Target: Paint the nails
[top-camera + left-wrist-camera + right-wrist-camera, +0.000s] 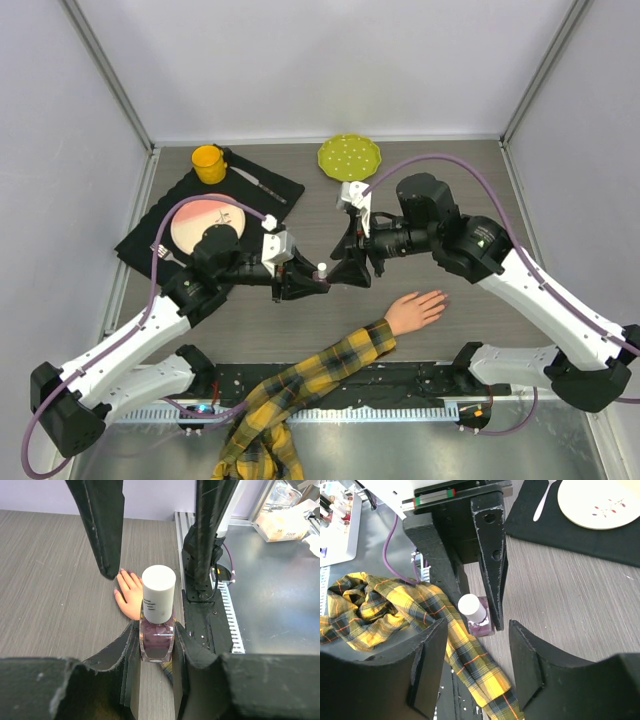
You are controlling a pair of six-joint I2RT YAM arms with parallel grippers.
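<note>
The nails (438, 298) are the tiny tips on the mannequin hand (415, 311). It's lying flat on the counter (250, 330), low and a bit right of centre in the overhead view, with its plaid sleeve (320, 372) trailing off to the lower left. They're too small for me to tell if there's any polish on them.

Up and left of the hand, around mid-frame, the polish bottle (156, 639) is held upright, with the left arm (150, 325)'s jaws clamped on its glass body. The right arm (520, 270) has its jaws apart, one finger either side of the white cap (158, 593), touching nothing.

My guess is the cap comes off next. I'd centre on the cap and close squarely on it. Then twist while the left holds firm, and lift straight up so the brush clears the neck without dripping or tipping the bottle.
</note>
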